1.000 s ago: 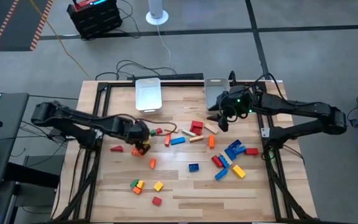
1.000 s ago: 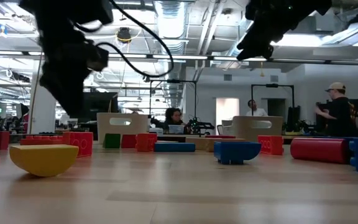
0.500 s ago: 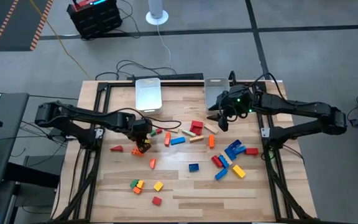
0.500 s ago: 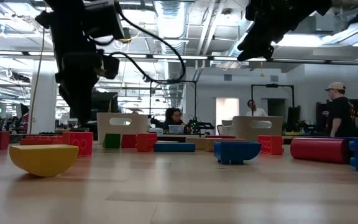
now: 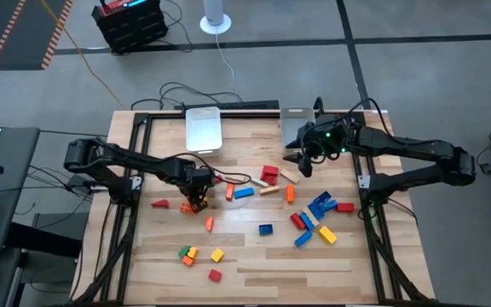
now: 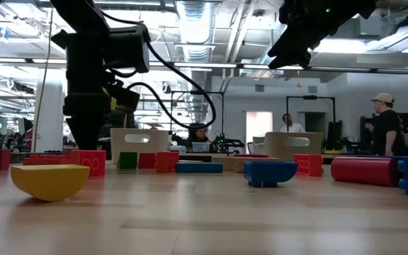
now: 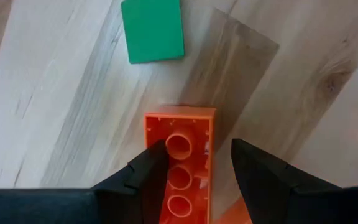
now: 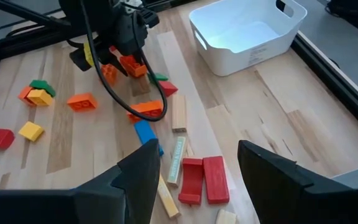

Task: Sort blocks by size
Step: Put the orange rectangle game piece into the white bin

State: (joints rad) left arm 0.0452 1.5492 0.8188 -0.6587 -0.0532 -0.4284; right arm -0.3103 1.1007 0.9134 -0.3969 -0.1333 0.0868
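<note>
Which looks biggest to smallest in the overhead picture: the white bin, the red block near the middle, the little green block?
1. White bin
2. Red block
3. Green block, the smallest.

wooden table (image 5: 254, 264) | scattered blocks (image 5: 312, 220) (maybe two dozen) | white bin (image 5: 203, 130)
</note>
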